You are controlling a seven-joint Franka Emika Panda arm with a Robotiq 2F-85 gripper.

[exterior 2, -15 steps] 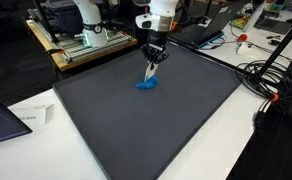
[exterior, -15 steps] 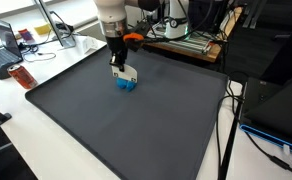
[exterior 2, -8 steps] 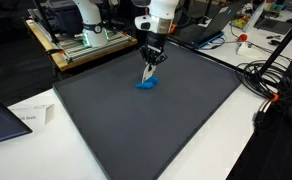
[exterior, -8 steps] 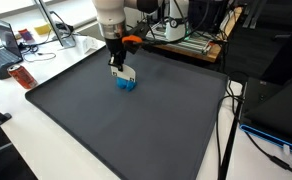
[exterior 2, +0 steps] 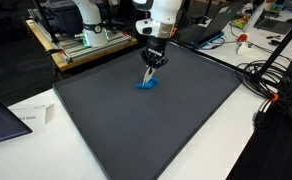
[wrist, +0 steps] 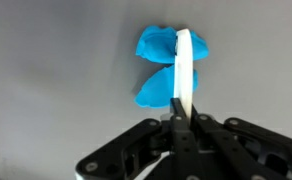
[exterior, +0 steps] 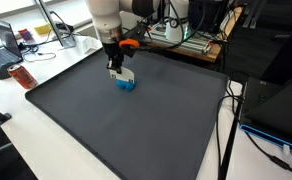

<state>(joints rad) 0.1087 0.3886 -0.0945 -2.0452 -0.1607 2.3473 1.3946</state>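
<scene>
One arm pinching a white strip over a blue lump

One white card is sitting near a corner of the white desk [exterior 2: 236, 135], its print only partly readable. The arm [exterior: 107, 15] is reaching straight down, wrist vertical, and its fingers [wrist: 166, 130] are closing narrowly on a thin white strip [wrist: 184, 65], showing edge-on in the wrist view. The strip is hanging right over a blue lump [wrist: 156, 88]; they are touching. The lump is resting on the dark grey mat [exterior: 136, 130], toward its far side in both exterior views. The mat is covering most of the desk. Cables [exterior 2: 271, 80], a laptop [exterior: 1, 50] and lab equipment [exterior 2: 86, 35] are crowding the room around it
</scene>
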